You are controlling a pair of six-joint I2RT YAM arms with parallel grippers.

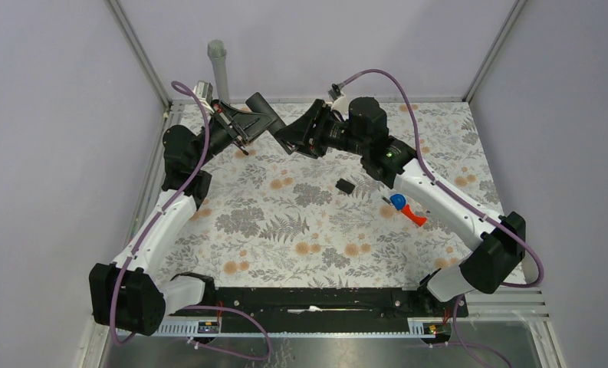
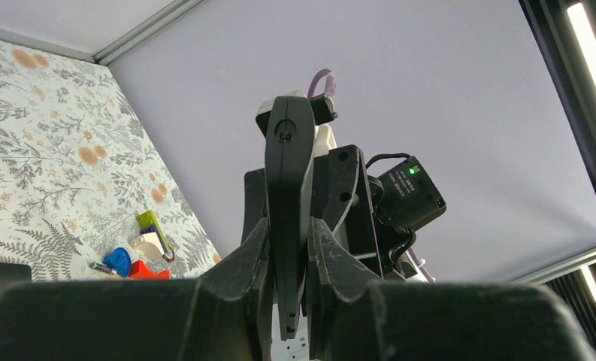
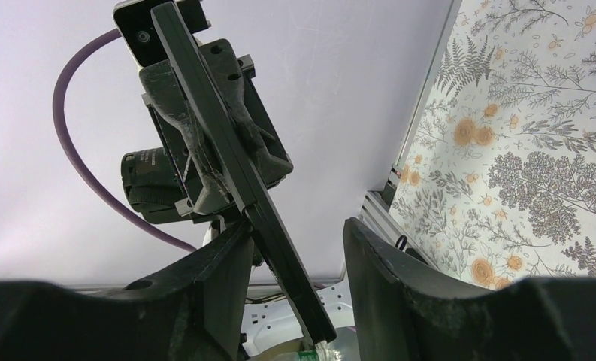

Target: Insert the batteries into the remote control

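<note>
The remote control (image 1: 268, 116) is a slim black bar held in the air at the back of the table. My left gripper (image 1: 243, 126) is shut on it; in the left wrist view its edge (image 2: 288, 188) stands upright between the fingers (image 2: 246, 259). My right gripper (image 1: 297, 138) is open around the remote's other end (image 3: 279, 256), which runs slanted between the jaws, close to the left finger (image 3: 219, 271). One battery (image 1: 386, 201), thin and silvery, lies on the table by the blue toy piece; it also shows in the left wrist view (image 2: 99, 266).
A short stubby black piece (image 1: 345, 185) lies mid-table. Blue (image 1: 397, 202) and red (image 1: 416, 218) toy pieces lie to the right, with a green-yellow brick (image 2: 150, 224) and a white piece (image 2: 150, 244). A grey pipe (image 1: 218, 65) stands at the back left.
</note>
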